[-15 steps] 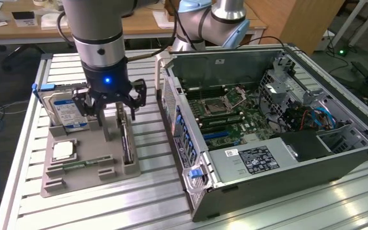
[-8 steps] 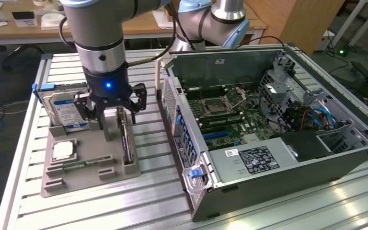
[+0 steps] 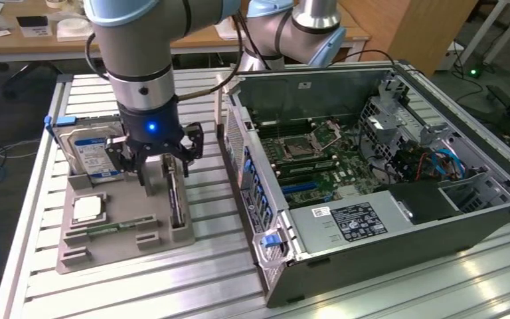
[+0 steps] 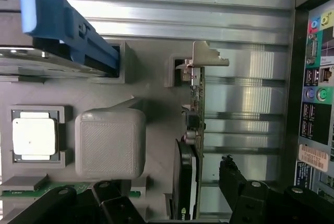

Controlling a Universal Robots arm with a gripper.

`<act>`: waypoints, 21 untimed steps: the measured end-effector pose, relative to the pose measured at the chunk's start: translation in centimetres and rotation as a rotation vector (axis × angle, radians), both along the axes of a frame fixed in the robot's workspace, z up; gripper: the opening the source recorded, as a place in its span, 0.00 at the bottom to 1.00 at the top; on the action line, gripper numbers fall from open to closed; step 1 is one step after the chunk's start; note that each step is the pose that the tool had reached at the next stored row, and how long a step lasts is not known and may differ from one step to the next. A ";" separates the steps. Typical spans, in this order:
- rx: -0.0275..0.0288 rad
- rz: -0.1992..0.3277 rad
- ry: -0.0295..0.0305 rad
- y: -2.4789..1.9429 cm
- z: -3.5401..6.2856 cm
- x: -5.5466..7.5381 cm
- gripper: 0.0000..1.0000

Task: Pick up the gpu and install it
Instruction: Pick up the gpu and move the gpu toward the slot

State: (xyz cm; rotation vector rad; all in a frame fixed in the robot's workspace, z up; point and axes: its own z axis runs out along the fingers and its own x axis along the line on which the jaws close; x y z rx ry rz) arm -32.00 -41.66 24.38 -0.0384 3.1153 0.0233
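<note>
Blue-and-white label on the hard drive (image 3: 95,151), print too small to read. White sticker beside a black one on the power supply (image 3: 357,222) inside the open computer case (image 3: 467,199), likewise unreadable. In the wrist view, on the case's rear panel (image 4: 314,98): round sockets ringed in pink, lime, violet and green, and near them a pale pinkish sticker (image 4: 313,157) with rows of print that cannot be made out. On the gpu (image 4: 195,114) (image 3: 177,199), only a small greenish mark on the dark face close to the gripper, not legible.

Thin and flat, standing on its long edge in a slot of the grey tray (image 3: 122,252), just beside the tray's raised textured block (image 4: 109,143). Brownish-green board side with small components turned toward the computer case; black rounded face turned toward the block. Silver bracket (image 4: 209,57) at the end toward the hard drive's end of the tray, bent over into a flat tab.

Elsewhere in the tray: processor (image 3: 87,209) in a square pocket, memory stick (image 3: 104,231) in a narrow slot. Tray resting on the slatted aluminium table (image 3: 202,286), near the case.

Gripper (image 3: 162,166) (image 4: 164,179) poised right over the gpu, jaws spread wide and released, one finger on the block side and the other on the case side, card between them, neither seen touching it. Nothing grasped.
</note>
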 end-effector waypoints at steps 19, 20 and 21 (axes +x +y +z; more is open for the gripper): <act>-0.0001 -0.012 -0.0034 -0.33 -3.34 0.3 0.78; -0.0001 -0.019 -0.0034 -0.33 -3.48 0.3 0.78; 0.0000 -0.025 -0.0034 -0.33 -3.57 0.4 0.78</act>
